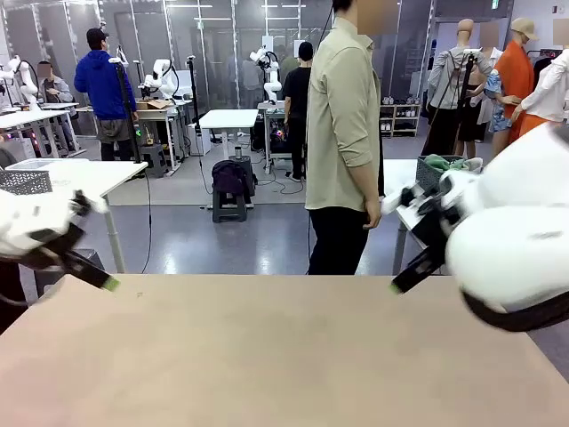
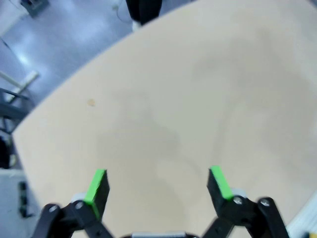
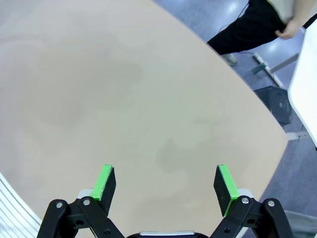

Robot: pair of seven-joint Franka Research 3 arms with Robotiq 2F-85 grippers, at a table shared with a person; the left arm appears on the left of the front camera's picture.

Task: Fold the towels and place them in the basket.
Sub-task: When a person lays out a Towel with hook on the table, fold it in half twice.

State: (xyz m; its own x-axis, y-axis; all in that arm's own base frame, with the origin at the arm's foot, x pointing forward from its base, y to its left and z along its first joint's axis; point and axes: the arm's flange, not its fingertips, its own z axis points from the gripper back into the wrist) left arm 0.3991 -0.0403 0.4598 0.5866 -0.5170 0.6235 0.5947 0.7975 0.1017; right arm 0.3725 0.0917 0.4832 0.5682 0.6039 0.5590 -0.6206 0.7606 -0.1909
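Note:
The table (image 1: 284,356) in front of me is bare. My left gripper (image 1: 98,245) hangs over its far left corner, open, with nothing between the green pads (image 2: 99,179). Over the far right corner my right gripper (image 1: 394,245) is open too, and nothing lies between its pads (image 3: 224,179). Behind the right arm, on a side table, stands the dark mesh basket (image 1: 432,177) with green towels (image 1: 446,164) heaped in it. Both wrist views look down on plain tabletop (image 2: 198,89) (image 3: 99,74).
A person (image 1: 342,133) stands side-on at the table's far edge, one hand (image 3: 290,29) hanging down. A paler grey mesh basket (image 1: 25,181) sits on a white table at the left. More tables and people are farther back.

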